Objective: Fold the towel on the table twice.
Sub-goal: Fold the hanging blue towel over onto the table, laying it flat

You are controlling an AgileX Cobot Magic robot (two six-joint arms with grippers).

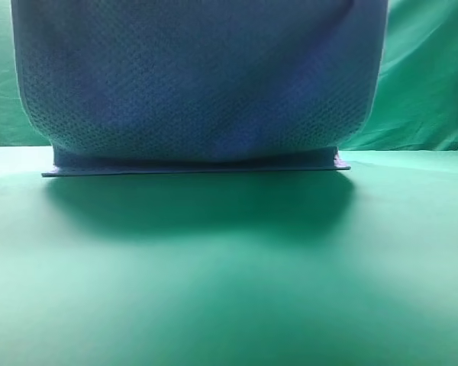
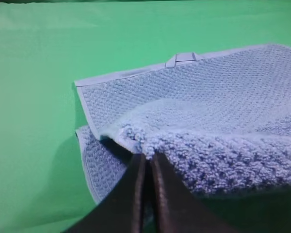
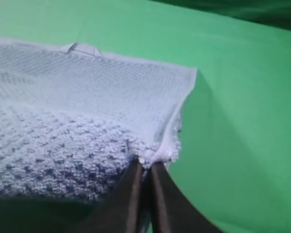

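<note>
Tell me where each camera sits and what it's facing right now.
Exterior high: low, facing the lifted towel above the table; no robot parts show.
Left wrist: behind the left tool, shut on the towel's edge.
Right wrist: behind the right tool, shut on a corner.
Both wrist views share the towel's hanging loop.

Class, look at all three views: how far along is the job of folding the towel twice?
Done: both grippers are shut on the towel, left gripper, right gripper. In hand: its pinched edge hangs lifted in front of the exterior camera while the far part lies on the table, so the first fold looks underway. Left: laying it down, then a second fold.
</note>
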